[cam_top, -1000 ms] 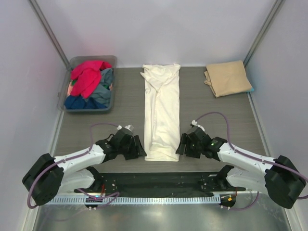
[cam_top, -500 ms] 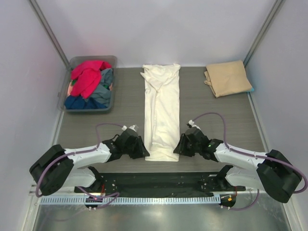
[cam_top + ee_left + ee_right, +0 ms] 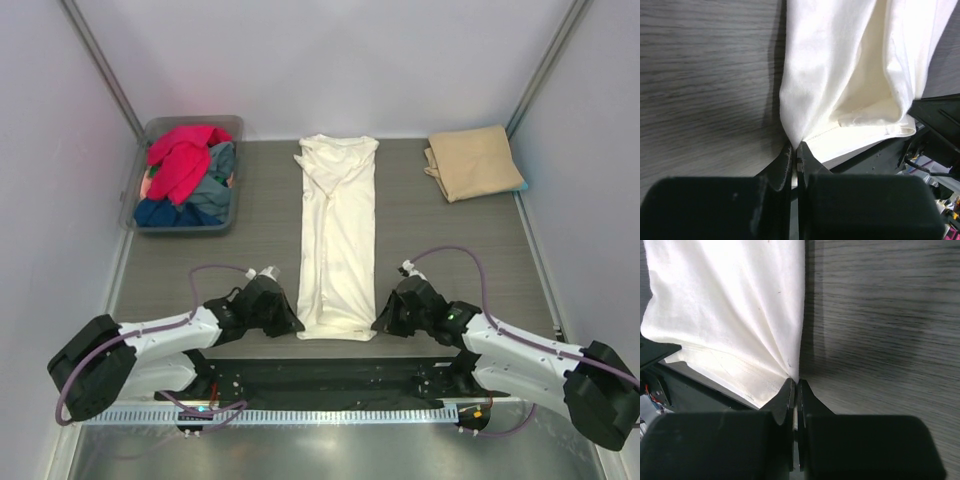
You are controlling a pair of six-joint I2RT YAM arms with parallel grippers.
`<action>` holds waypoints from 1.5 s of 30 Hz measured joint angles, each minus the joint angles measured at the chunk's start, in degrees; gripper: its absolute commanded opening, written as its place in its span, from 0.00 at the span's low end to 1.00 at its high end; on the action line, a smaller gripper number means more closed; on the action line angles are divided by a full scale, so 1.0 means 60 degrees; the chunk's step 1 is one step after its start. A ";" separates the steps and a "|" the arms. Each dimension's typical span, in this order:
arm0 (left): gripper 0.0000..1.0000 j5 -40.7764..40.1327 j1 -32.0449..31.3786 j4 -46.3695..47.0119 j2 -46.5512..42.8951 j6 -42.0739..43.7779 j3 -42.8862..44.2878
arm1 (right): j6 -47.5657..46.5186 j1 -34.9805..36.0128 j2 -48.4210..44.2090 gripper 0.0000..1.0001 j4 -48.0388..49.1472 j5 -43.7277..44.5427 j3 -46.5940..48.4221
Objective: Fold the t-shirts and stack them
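A cream-white t-shirt (image 3: 337, 235) lies as a long narrow strip down the middle of the table, collar end far, hem near. My left gripper (image 3: 296, 325) is shut on the hem's left corner, and the pinched cloth (image 3: 796, 131) fans up from its closed jaws. My right gripper (image 3: 379, 323) is shut on the hem's right corner, where the fabric (image 3: 785, 360) gathers into pleats at the jaws. A tan-beige t-shirt (image 3: 473, 161) lies folded at the far right. Red (image 3: 182, 158) and blue-grey t-shirts (image 3: 213, 189) are heaped in the tub.
A grey plastic tub (image 3: 183, 226) stands at the far left. A black mat (image 3: 330, 377) runs along the near edge between the arm bases. White walls and slanted metal posts (image 3: 98, 60) close in the table on both sides.
Both grippers closed onto the near corners of the cream-white shirt. Its hem has been drawn a little wider and nearer, and the strip has stretched slightly.
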 measured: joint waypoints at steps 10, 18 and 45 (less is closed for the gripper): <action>0.01 -0.0466 -0.0641 -0.1734 -0.1115 -0.0295 0.0794 | 0.0342 0.0007 -0.0561 0.01 -0.0776 -0.0186 0.0211; 0.05 -0.2033 -0.0535 -0.4699 -0.0769 0.0725 0.4907 | -0.0226 -0.0138 -0.0229 0.01 -0.2608 0.1213 0.3253; 0.03 -0.0860 0.3479 -0.6131 0.7992 0.4849 1.3409 | -0.3767 -0.4189 0.8040 0.01 -0.1996 -0.0117 1.0171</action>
